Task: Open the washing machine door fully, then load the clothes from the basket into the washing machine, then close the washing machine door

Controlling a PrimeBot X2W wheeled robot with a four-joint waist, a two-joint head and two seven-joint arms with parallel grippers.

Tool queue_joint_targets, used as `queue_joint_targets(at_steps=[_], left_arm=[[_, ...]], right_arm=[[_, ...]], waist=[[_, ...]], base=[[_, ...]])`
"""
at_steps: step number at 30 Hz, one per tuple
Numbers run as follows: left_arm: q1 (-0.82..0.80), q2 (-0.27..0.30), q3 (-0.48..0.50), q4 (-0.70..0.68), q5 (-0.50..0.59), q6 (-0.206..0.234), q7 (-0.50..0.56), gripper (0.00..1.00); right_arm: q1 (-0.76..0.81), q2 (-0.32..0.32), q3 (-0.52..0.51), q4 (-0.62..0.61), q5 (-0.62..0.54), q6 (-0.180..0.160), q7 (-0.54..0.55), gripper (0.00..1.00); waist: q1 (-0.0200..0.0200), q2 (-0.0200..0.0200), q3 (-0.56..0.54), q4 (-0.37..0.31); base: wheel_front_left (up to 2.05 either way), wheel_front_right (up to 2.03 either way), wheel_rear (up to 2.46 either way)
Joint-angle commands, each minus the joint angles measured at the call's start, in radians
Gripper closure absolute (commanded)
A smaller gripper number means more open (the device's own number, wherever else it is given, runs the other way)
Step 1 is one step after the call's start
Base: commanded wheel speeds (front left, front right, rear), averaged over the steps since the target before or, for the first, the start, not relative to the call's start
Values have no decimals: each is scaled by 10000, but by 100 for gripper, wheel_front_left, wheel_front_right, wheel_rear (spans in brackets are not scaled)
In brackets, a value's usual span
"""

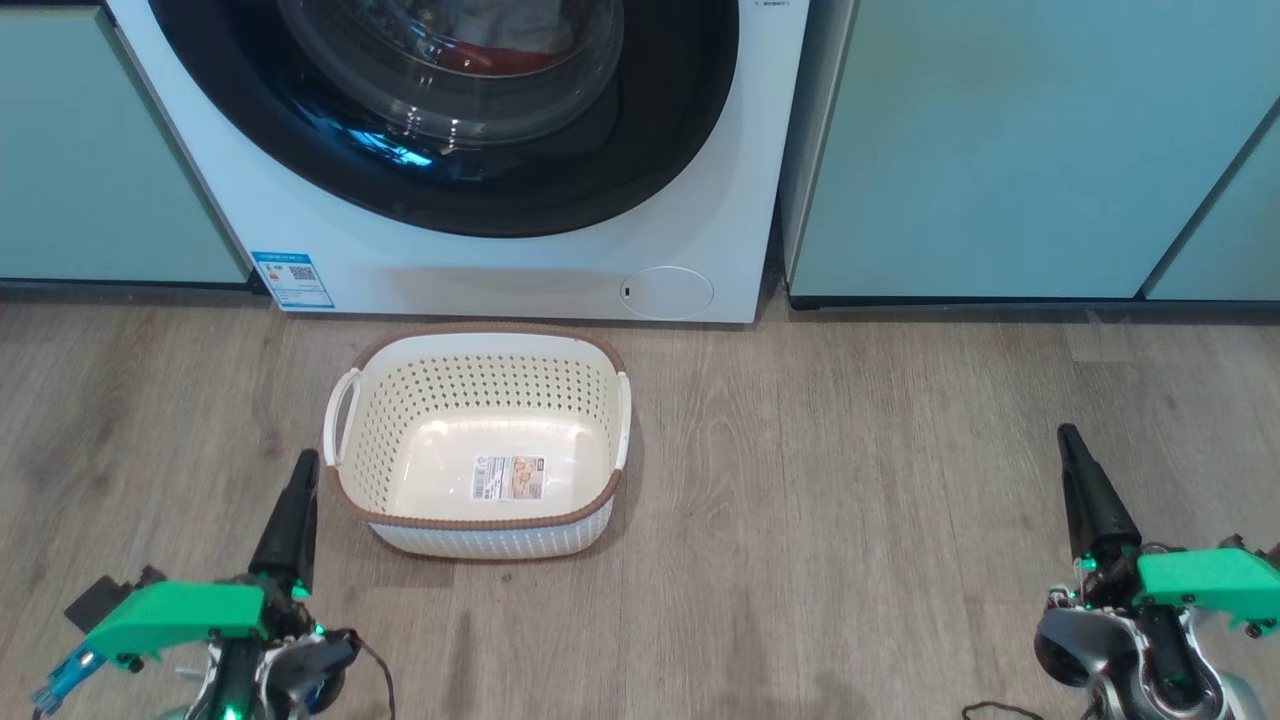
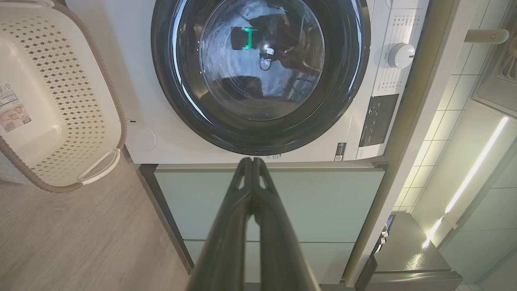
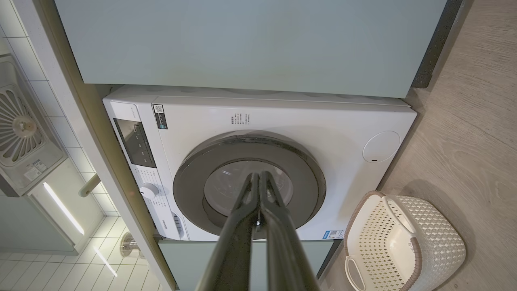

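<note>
Resting both arms low, door shut, clothes behind the glass

The washing machine (image 1: 480, 280) stands between pale teal cabinets (image 1: 1000, 150), its lower edge meeting the wood floor (image 1: 850, 500). The washing machine door (image 1: 650, 150) sits flush in the front, its black ring closed all round. The clothes (image 1: 490, 58) show as a red and white patch through the glass bowl, at the top edge of the head view.

The basket (image 1: 470, 522) sits on the floor just in front of the machine, a little left of the round cap (image 1: 667, 293) and right of the blue sticker (image 1: 292, 278). A narrow strip of floor separates its back rim from the machine. Its bare bottom and label are showing.

The left gripper (image 1: 306, 462) is low at the left, jaws pressed together, tip just beside the basket's left front corner. Touching or not, cannot tell. In the left wrist view the same gripper (image 2: 252, 161) shows fingers meeting at the tips.

The right gripper (image 1: 1070, 440) is low at the right, jaws pressed together, well apart from the basket, with open floor between. The right wrist view shows that gripper (image 3: 258, 176) with tips together too.
</note>
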Motion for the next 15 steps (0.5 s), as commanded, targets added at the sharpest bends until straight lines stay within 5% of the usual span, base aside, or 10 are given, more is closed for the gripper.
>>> queue_joint_targets(at_steps=[1, 15], left_arm=[[-468, 119, 382, -296, -51, -92, 61, 100], [-468, 115, 388, -296, -46, -92, 66, 100]], right_arm=[[-549, -24, 170, -382, 58, 0, 45, 100], [-549, -24, 170, -382, 58, 0, 45, 100]], waist=[[0, 0, 0, 0], [0, 0, 0, 0]], base=[[0, 0, 0], [0, 0, 0]])
